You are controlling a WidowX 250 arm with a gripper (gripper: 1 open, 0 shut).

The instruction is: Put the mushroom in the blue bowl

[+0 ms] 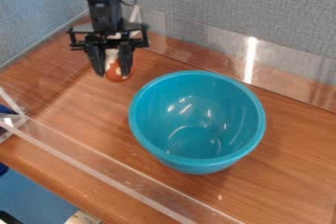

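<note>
Camera view: the fingers [116, 68] are seen pointing straight down, clenched on the mushroom [118, 69], which is held clear of the table [59, 95]. The reddish-brown cap is visible between the fingers; the stem is hidden or too small to resolve, so the mushroom's long axis and pointing direction cannot be told. The blue bowl [197, 120] stands below and to the right of the fingers, near but apart from them, and nothing is seen inside it.

Progress, as judged: the grasp and lift appear done. The carry across to a spot over the bowl and the release into it are left. The mushroom is not yet above the bowl's rim.
</note>
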